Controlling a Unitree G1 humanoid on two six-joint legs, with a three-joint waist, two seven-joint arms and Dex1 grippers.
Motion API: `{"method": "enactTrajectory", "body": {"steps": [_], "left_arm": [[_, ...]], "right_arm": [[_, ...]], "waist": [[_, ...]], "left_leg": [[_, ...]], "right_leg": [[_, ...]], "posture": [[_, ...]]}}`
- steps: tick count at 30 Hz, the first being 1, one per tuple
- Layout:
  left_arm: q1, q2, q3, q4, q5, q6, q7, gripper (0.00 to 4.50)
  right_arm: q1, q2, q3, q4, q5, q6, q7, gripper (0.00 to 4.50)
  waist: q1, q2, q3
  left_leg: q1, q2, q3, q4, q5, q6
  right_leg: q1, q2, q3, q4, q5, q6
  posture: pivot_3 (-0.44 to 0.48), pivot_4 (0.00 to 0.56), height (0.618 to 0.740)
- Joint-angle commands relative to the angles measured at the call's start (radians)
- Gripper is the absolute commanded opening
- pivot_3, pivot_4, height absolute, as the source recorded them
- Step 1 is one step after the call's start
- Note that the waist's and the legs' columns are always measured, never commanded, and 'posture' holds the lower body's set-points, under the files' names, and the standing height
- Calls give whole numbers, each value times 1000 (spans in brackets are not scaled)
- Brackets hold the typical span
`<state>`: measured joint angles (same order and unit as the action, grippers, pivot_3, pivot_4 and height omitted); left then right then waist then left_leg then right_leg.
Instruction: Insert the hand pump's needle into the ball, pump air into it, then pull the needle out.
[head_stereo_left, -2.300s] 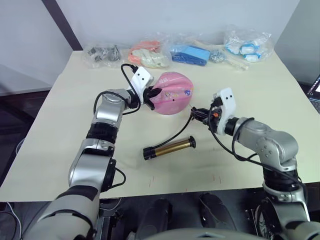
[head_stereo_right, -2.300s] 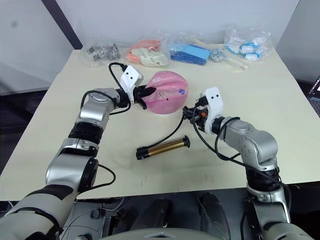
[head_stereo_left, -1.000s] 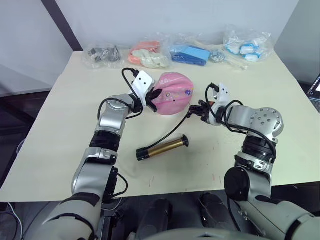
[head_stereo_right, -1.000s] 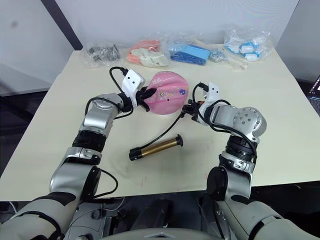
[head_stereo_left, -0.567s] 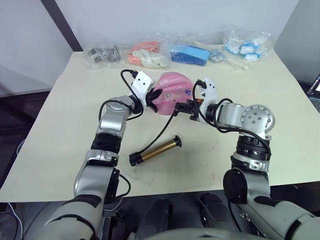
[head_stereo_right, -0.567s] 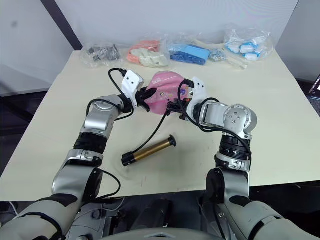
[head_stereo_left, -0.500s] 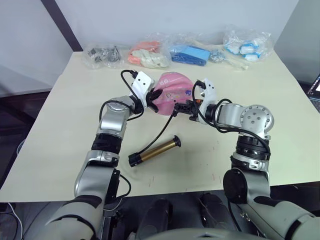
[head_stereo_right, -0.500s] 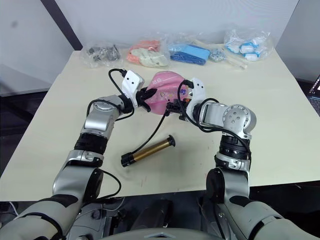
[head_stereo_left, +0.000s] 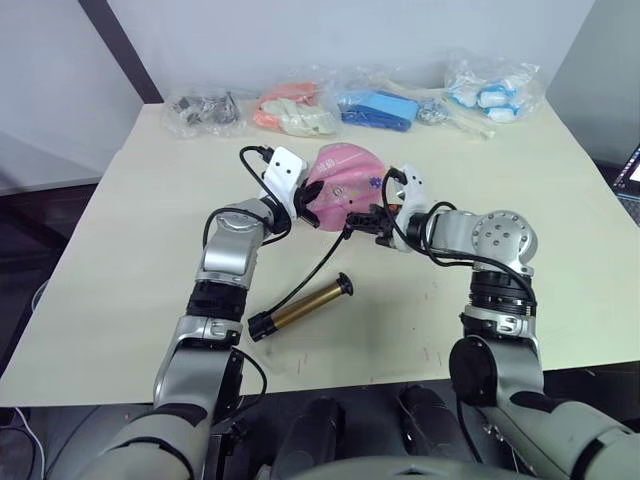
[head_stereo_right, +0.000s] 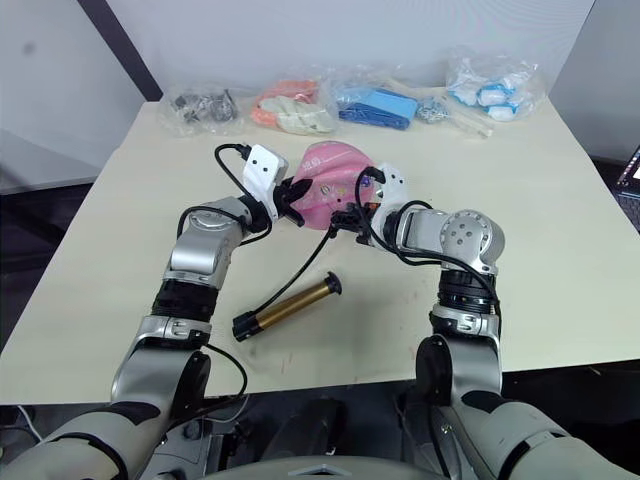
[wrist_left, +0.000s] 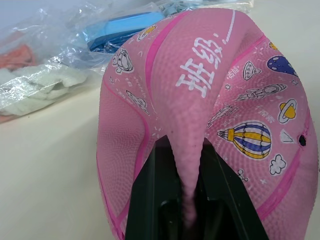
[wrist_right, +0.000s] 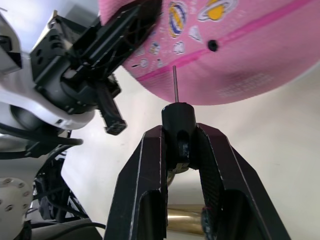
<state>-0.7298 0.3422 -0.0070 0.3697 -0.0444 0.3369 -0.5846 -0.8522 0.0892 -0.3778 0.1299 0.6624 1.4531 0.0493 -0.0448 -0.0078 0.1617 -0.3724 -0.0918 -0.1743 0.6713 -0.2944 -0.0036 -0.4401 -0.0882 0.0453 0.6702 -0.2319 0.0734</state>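
Now the needle is lining up with the valve hole of a soft, half-flat ball.

Toward the far middle of the table (head_stereo_left: 90, 300), the left gripper (wrist_left: 186, 200) is pinching a fold of the pink ball (head_stereo_left: 345, 185), whose skin is buckling like limp rubber, so it probably needs bracing against the push. The right gripper (wrist_right: 182, 150) is clamping the black fitting just below the thin needle (wrist_right: 175, 82), the sensible hold since the pin looks bendable. Its tip is sitting just short of the valve hole (wrist_right: 213, 45). The pump (head_stereo_left: 295, 308) is lying nearer the front edge, trailing its floppy hose (head_stereo_left: 322, 262).
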Motion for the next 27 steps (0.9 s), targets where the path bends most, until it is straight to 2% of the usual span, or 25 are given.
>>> {"method": "enactTrajectory", "body": {"steps": [1,11,27], "left_arm": [[19,-2,-2,-23,-15,16,2,13],[37,-4,-12,-44,-12,26,2,13],[39,-7,-17,-52,-11,35,3,13]], "right_arm": [[-38,-19,11,-8,10,-22,28,348],[-49,-64,27,33,4,-54,57,348],[-49,-70,45,65,-21,-70,67,348]], "waist": [[0,0,0],[0,0,0],[0,0,0]], "left_leg": [[0,0,0,0,0,0],[0,0,1,0,0,0],[0,0,1,0,0,0]], "right_leg": [[0,0,0,0,0,0],[0,0,1,0,0,0],[0,0,1,0,0,0]], "posture": [[0,150,740],[0,150,740],[0,150,740]]}}
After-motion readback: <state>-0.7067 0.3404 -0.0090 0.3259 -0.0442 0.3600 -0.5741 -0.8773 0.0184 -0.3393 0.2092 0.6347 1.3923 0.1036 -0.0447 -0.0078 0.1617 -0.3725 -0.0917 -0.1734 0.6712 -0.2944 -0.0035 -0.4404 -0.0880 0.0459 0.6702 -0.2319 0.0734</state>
